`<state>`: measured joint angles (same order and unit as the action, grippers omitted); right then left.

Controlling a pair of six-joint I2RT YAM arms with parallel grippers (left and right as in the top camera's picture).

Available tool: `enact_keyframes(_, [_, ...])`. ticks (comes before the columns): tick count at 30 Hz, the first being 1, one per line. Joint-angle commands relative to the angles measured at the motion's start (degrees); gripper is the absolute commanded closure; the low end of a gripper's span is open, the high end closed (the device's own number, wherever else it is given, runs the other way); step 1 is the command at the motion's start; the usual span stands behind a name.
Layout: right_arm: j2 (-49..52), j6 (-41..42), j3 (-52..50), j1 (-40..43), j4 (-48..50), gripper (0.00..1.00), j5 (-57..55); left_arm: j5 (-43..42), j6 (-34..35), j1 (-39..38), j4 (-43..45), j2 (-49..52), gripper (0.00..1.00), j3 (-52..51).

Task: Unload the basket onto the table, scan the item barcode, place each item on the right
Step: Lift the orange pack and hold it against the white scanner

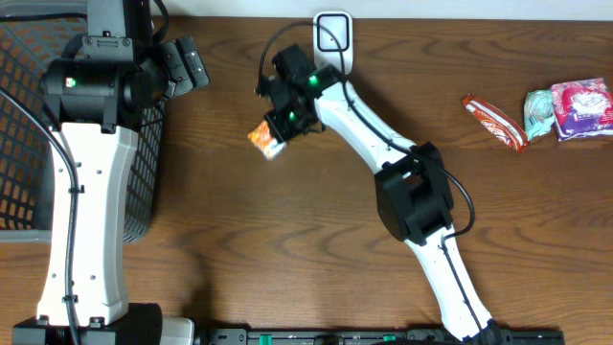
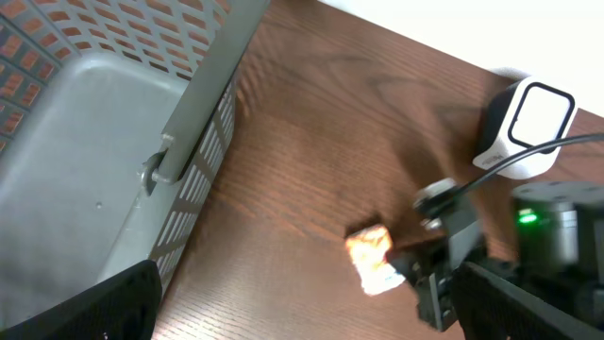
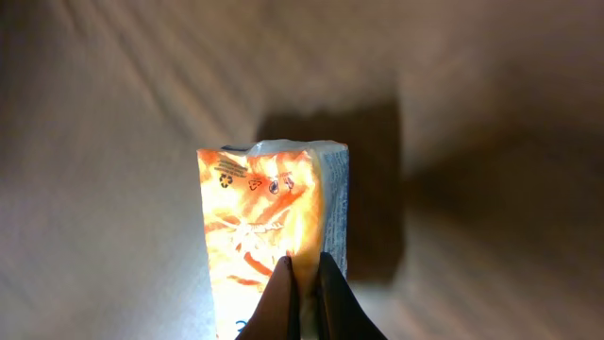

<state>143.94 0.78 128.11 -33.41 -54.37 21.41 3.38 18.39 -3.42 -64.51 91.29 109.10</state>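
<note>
1. The white barcode scanner [image 1: 333, 36] stands at the far edge of the wooden table [image 1: 287, 240], its white window ringed in black and the right arm's black cable passing over it.
2. The right gripper [image 3: 302, 276] sits just beside the scanner, on the side nearer the arms' bases and a little toward the basket. Its fingers [image 3: 281, 302] are drawn almost together and pinch the edge of a small orange-and-white snack packet [image 1: 265, 140].
3. The packet juts out from the fingertips, away from the scanner. In the right wrist view its orange printed face is lit brightly and shows a row of small recycling marks near the free end, with a white side panel along one edge. No barcode can be made out on the face that shows.
4. Whether the packet rests on the wood or hangs just above it, I cannot tell.
5. The left gripper [image 1: 184, 63] is well apart from the scanner, level with it, above the inner side rim of a black mesh basket [image 1: 24, 115]. It is spread wide and holds nothing.
6. Far from the scanner on the opposite side lie a red-and-orange snack bar [image 1: 495, 122], a teal packet [image 1: 540, 112] and a pink-and-purple packet [image 1: 581, 107], the last two touching.
</note>
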Motion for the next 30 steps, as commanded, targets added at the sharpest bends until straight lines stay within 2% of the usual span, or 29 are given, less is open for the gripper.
enact_keyframes(1, [-3.72, 0.92, 6.14, 1.2, -0.7, 0.99, -6.4, 0.33, 0.28, 0.24, -0.2, 0.13, 0.02, 0.2])
enact_keyframes(8, [-3.78, 0.87, 10.03, 2.1, -3.1, 0.99, -19.91, 0.33, 0.28, 0.24, -0.2, 0.13, 0.02, 0.2])
enact_keyframes(13, [-3.8, 0.35, 10.6, 2.03, -0.61, 0.99, -45.2, 0.31, 0.28, 0.24, -0.2, 0.13, 0.02, 0.2])
enact_keyframes(17, [-3.78, -8.2, 10.8, 2.03, 6.58, 0.99, -59.84, 0.31, 0.28, 0.24, -0.2, 0.13, 0.02, 0.2])
enact_keyframes(21, [-3.67, -14.78, 10.75, 3.34, 14.29, 0.99, -61.75, 0.33, 0.28, 0.24, -0.2, 0.13, 0.02, 0.2])
enact_keyframes(25, [-3.06, -14.84, 10.51, 6.27, 22.03, 0.99, -57.83, 0.31, 0.28, 0.24, -0.2, 0.13, 0.02, 0.2])
enact_keyframes(30, [-1.42, -15.19, 10.51, 9.49, 25.73, 0.99, -50.99, 0.31, 0.28, 0.24, -0.2, 0.13, 0.02, 0.2])
